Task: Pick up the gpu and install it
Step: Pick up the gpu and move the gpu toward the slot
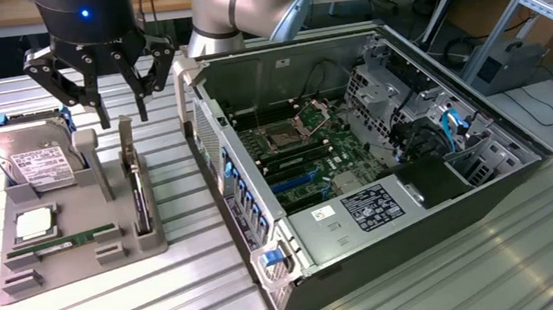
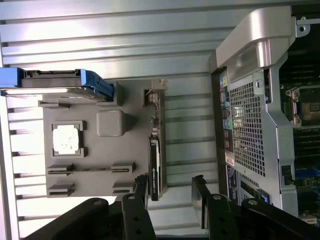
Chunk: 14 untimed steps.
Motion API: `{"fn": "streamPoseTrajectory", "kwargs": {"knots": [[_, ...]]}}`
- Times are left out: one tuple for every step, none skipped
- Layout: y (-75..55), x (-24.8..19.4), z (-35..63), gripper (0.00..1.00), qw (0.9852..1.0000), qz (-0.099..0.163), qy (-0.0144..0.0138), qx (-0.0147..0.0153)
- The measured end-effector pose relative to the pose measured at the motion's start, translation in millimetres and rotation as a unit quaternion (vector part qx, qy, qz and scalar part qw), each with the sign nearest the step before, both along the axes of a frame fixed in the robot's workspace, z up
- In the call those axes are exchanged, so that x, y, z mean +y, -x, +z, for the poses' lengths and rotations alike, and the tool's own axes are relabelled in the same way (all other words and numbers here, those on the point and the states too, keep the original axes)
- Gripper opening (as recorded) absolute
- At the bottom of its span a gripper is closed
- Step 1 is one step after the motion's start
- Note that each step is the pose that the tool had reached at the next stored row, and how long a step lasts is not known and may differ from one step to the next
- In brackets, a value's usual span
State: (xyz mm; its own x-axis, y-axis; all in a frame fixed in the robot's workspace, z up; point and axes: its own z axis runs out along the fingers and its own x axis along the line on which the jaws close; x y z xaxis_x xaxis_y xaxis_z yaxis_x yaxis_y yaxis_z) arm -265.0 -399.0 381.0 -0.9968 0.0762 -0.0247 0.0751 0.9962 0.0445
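Hand open over the gpu, nothing gripped.

Fingers part open. The gpu stands on edge right below the hand in a slot of the grey tray, silver bracket up, lying nearer one finger than the other. Farther out on the tray: memory stick, CPU chip, hard drive. Beyond the tray on the gpu side, the open PC case on the tabletop.

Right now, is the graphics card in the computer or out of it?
Out. The gpu stands on edge in the grey holder, apart from the open computer case, under the open gripper.
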Motion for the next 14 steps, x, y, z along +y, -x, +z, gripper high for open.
{"fn": "streamPoseTrajectory", "kwargs": {"knots": [[0.2, 0.0, -0.6, 0.48, 1.0000, 0.000, 0.0000, 0.0000], [0.4, 0.0, -0.9, 0.48, 1.0000, 0.000, 0.0000, 0.0000], [0.4, 0.0, -1.1, 0.48, 1.0000, 0.000, 0.0000, 0.0000], [0.5, 0.0, -1.2, 0.48, 1.0000, 0.000, 0.0000, 0.0000], [0.6, 0.0, -1.4, 0.48, 1.0000, 0.000, 0.0000, 0.0000], [0.6, 0.0, -1.6, 0.48, 1.0000, 0.000, 0.0000, 0.0000], [0.7, 0.0, -1.9, 0.48, 1.0000, 0.000, 0.0000, 0.0000], [0.9, 0.0, -2.3, 0.48, 1.0000, 0.000, 0.0000, 0.0000], [0.9, 0.0, -2.3, 0.48, 1.0000, 0.000, 0.0000, 0.0000], [0.9, 0.0, -2.5, 0.48, 1.0000, 0.000, 0.0000, 0.0000], [1.0, 0.0, -2.8, 0.48, 1.0000, 0.000, 0.0000, 0.0000], [1.0, 0.0, -3.0, 0.48, 1.0000, 0.000, 0.0000, 0.0000], [1.1, 0.0, -3.2, 0.48, 1.0000, 0.000, 0.0000, 0.0000], [1.1, 0.0, -3.5, 0.48, 1.0000, 0.000, 0.0000, 0.0000]]}}
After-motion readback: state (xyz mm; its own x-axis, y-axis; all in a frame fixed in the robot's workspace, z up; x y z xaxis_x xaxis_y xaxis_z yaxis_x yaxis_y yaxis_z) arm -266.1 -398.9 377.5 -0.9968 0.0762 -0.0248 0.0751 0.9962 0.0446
